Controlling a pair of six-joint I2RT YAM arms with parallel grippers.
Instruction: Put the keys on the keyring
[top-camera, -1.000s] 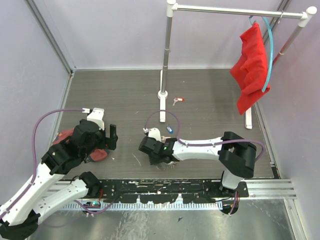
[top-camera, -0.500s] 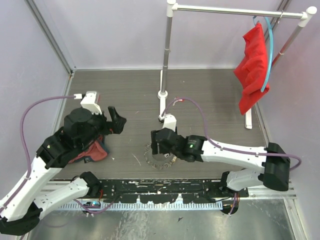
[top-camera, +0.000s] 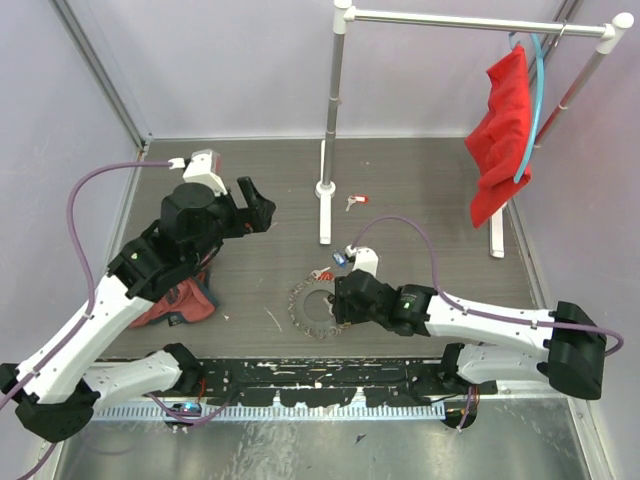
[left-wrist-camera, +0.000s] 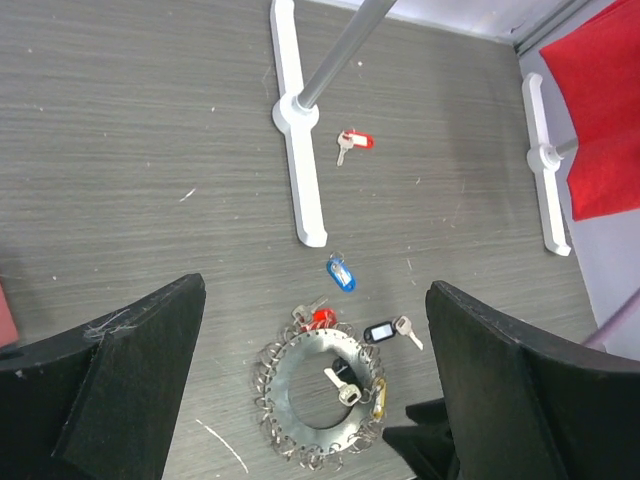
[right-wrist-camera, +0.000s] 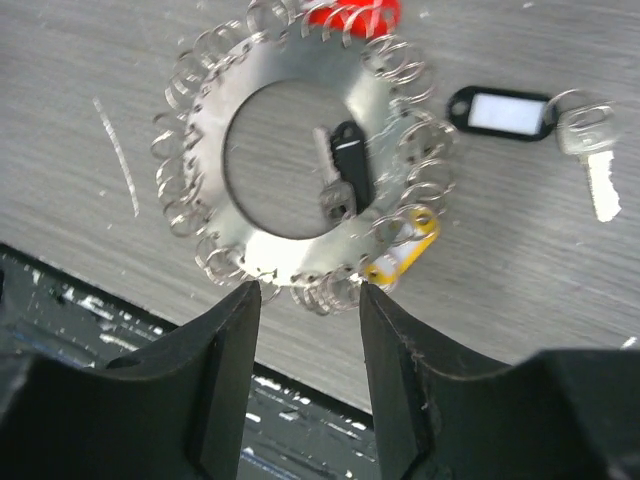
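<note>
The keyring is a flat silver ring edged with small wire loops, lying on the table; it also shows in the left wrist view and the right wrist view. A black key lies in its hole and a yellow tag on its rim. A red key, a black-tagged key and a blue key lie just beyond it. Another red key lies by the rack foot. My right gripper is open over the ring's right edge. My left gripper is open and empty, high above the table.
A white rack post and foot stand behind the keys, with a second foot at the right. A red cloth hangs on a hanger at the back right. A red and dark cloth lies under my left arm. A black strip lines the near edge.
My right gripper has moved right off the keyring, uncovering it. My left arm has risen and swung toward the back right. The hanging red cloth has swayed slightly.
</note>
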